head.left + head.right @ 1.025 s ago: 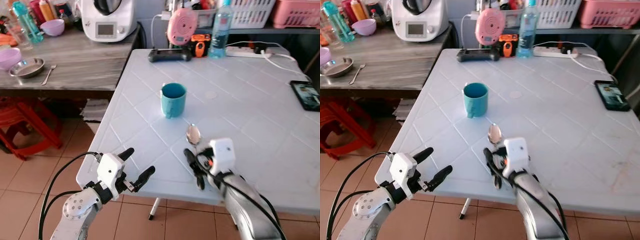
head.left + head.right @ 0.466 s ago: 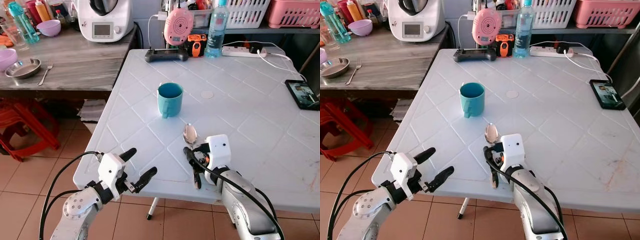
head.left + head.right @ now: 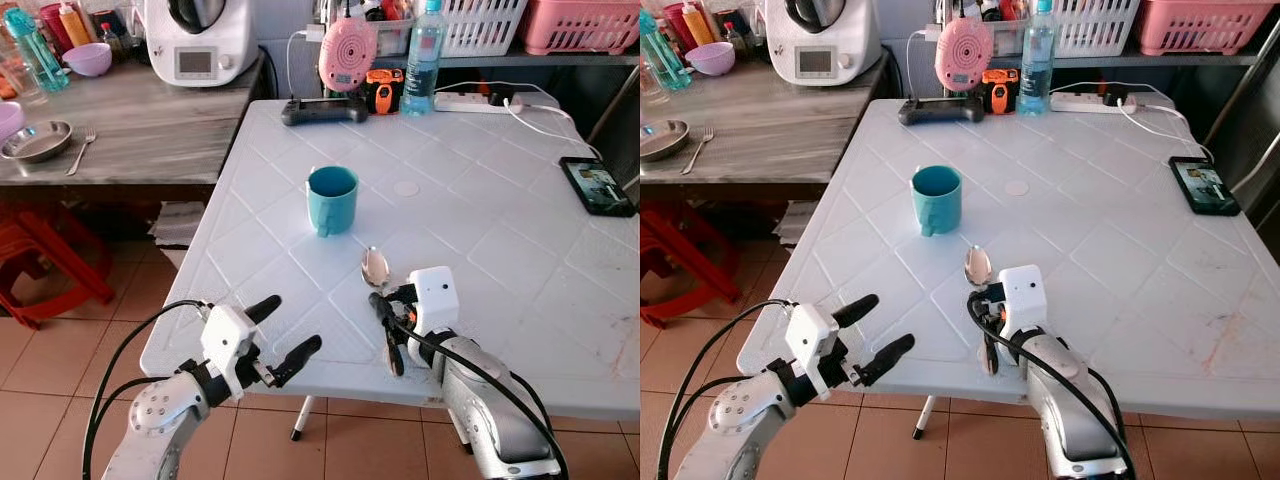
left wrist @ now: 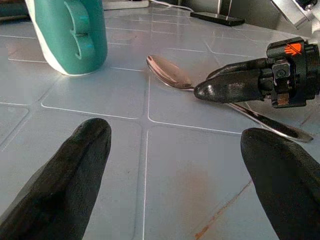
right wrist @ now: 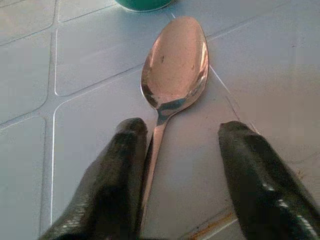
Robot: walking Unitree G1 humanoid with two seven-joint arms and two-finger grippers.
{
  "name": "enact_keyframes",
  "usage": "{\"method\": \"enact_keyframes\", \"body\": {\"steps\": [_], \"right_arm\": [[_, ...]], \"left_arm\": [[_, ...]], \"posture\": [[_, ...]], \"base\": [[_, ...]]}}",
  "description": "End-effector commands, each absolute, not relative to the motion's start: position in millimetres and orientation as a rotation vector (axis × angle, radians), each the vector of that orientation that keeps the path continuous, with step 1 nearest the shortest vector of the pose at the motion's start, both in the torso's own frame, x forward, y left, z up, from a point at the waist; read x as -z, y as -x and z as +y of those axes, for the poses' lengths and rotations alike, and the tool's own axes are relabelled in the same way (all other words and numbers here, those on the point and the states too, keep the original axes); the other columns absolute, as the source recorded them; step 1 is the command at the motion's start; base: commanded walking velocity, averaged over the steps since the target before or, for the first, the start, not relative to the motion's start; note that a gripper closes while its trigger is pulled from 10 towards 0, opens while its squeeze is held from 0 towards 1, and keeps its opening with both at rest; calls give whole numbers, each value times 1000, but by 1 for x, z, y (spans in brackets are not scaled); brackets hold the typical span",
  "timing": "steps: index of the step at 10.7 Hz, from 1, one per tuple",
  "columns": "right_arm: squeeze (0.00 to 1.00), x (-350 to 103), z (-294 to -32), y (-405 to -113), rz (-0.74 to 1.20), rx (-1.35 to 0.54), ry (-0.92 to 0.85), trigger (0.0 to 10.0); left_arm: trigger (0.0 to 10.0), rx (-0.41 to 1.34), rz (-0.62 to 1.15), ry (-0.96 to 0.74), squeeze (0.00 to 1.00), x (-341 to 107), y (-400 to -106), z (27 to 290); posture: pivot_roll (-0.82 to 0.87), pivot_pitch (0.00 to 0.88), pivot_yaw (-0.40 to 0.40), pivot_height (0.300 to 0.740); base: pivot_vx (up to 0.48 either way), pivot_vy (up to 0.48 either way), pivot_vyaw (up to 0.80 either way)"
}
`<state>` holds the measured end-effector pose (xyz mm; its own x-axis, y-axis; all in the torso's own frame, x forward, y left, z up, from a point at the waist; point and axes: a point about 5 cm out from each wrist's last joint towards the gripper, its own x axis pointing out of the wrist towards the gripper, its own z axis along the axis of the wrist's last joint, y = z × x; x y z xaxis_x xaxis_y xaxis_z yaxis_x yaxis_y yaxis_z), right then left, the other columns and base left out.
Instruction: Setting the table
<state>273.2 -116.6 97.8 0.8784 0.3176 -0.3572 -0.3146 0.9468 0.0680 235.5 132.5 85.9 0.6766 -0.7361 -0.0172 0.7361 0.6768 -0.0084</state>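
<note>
The spoon is laid flat on the white table, bowl toward the teal mug, handle running back between the spread fingers of the right gripper, which is unclenched and grips nothing. The left gripper, likewise spread, is held off the near table edge, farther away.

phone rt edge | water btl far | pink speaker | controller

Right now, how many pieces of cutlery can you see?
2. A spoon lies on the white table between the right gripper's open fingers, near the teal mug. A fork lies on the wooden counter beside a metal bowl. Others may be hidden.
</note>
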Motion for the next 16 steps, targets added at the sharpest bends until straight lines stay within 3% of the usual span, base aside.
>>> {"method": "enact_keyframes", "body": {"steps": [1,13,16], "right_arm": [[0,-64,-97,-255,563,-447,-76,0],[0,-58,-110,-253,545,-388,-100,0],[0,-89,-130,-269,314,-235,-137,0]], "left_arm": [[10000,835,15,-10,0,-89,-235,133],[10000,813,13,-15,0,-87,-238,134],[10000,568,5,-72,0,-88,-254,151]], "posture": [[23,77,85,740],[21,73,98,740],[26,61,91,740]], "base": [[0,0,0],[0,0,0],[0,0,0]]}}
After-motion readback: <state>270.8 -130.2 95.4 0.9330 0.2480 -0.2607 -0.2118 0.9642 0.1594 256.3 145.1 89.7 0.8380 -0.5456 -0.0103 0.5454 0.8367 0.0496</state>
